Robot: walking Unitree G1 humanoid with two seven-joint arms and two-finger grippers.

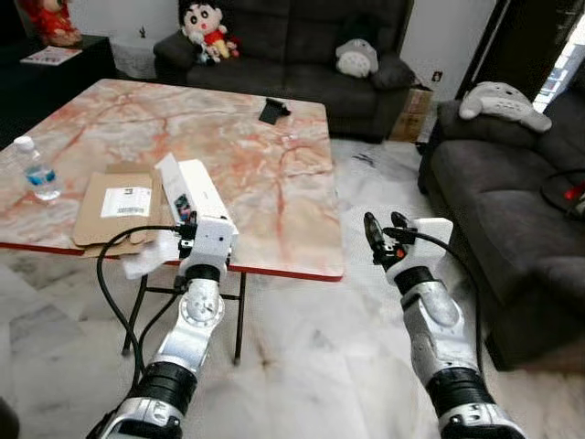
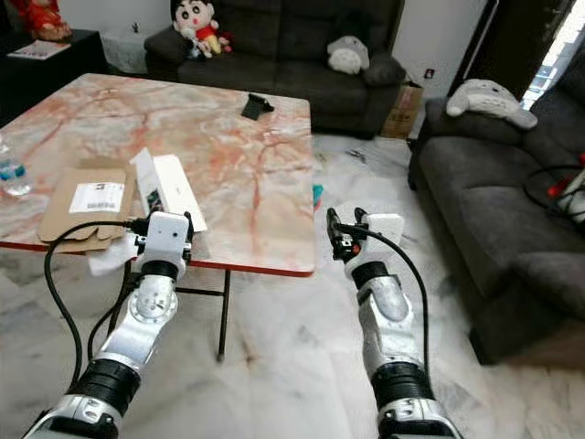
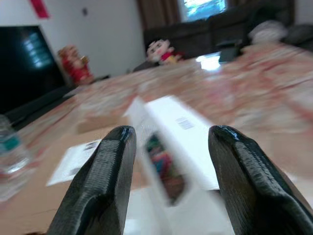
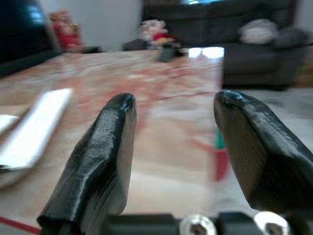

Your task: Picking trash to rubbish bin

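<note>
We log 1 marbled pink surface (image 1: 274, 165) with a red edge, standing on a pale marble floor (image 1: 302, 347). On its near left part lies 1 long white box (image 1: 196, 190), open at one end and showing coloured contents; beside it, to the left, 1 flat brown cardboard piece (image 1: 114, 206) with a white label. Crumpled white paper (image 1: 146, 258) hangs at the surface's near edge, just below the box. 1 clear water bottle (image 1: 38, 171) with a blue label stands at the far left; 1 small black item (image 1: 273, 111) lies near the far edge. Our left hand (image 3: 168, 171) sits at the near edge of the surface, its 2 fingers spread wide with the white box between and ahead of them, gripping nothing. Our right hand (image 4: 171, 161) hovers off the surface's right corner over the floor, fingers likewise apart and empty. Beyond: 1 dark sofa (image 1: 292, 46) carrying 1 cartoon doll (image 1: 203, 23) and 1 grey plush (image 1: 356, 57); 1 second dark sofa (image 1: 503, 192) at right with another grey plush (image 1: 503, 101).
</note>
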